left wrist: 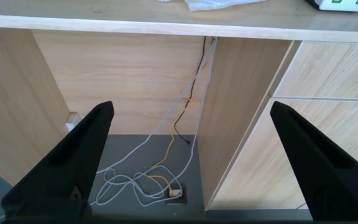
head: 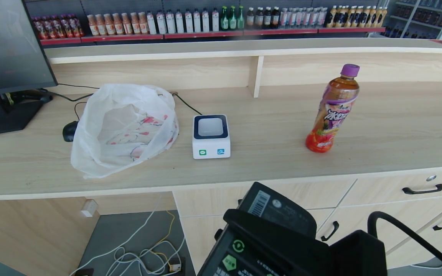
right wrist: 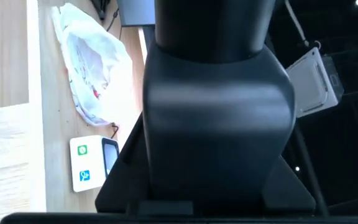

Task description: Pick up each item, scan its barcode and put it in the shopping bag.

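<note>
Hidden or cut off: the mouse (head: 70,131) lay partly behind the shopping bag (head: 123,128); the monitor (head: 10,42) was cut by the head view's top and left edges.
Hard to make out: red and dark marks showed through the bag's white plastic; whether they were print on the bag or something inside it could not be told.
Right wrist view: a large dark shape stood close in front and blocked most of the counter (head: 267,126); beside it the bag and the scanner (head: 210,136) remained visible.
Right gripper: it was partly closed on a dark object.
Left gripper (left wrist: 191,106): its two dark fingers (left wrist: 73,162) were spread wide with nothing between them.
Left gripper position: low, facing the cabinet under the counter, with the counter's front edge at about its height and loose cables (left wrist: 148,180) on the floor beyond.
Bottle (head: 332,111): it stood upright on the counter top at the robot's right, purple cap on, well apart from the scanner.
Bottle and fingers: the bottle was on the counter top, while the left fingers were at about counter level and touched nothing.
Bag and scanner: the bag sat open-mouthed just left of the scanner.
</note>
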Controlling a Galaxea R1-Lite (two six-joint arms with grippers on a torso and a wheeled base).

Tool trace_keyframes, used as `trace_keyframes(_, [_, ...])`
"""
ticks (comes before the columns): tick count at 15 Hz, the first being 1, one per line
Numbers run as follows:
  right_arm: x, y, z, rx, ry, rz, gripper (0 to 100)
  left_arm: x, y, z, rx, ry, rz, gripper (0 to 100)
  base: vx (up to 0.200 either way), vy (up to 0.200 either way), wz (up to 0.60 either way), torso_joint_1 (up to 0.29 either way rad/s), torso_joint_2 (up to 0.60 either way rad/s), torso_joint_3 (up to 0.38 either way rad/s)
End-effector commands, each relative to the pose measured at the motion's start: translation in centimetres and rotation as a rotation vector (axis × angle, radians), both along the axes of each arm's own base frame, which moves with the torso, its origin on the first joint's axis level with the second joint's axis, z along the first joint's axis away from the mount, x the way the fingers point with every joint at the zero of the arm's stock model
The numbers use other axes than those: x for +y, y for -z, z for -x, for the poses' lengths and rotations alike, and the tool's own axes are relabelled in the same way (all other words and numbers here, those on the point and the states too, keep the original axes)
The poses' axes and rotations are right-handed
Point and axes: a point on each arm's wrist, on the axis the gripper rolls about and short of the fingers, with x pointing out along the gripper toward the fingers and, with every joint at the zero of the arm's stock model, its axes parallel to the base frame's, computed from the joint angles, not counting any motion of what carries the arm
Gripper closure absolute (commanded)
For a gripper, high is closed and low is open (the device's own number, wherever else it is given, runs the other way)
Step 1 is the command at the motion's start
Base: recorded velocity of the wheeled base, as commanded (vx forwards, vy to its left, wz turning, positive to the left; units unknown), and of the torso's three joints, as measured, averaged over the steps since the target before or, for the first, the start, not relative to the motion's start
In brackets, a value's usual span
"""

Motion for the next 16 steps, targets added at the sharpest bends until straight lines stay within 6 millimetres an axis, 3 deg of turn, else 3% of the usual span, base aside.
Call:
trace_keyframes(1, [-0.53,-0.77,0.23,-0.064,0.020,-0.001,100,0.00,0.00,0.00,0.000,-0.001,0.000,0,0.000,0.000,0.00,0.000,0.00,0.000])
trace_keyframes(16, [-0.27,-1.29,0.15,-0.146,0.053,0.020,100,0.00,0.00,0.00,0.000,-0.001,0.000,0,0.000,0.000,0.00,0.000,0.00,0.000])
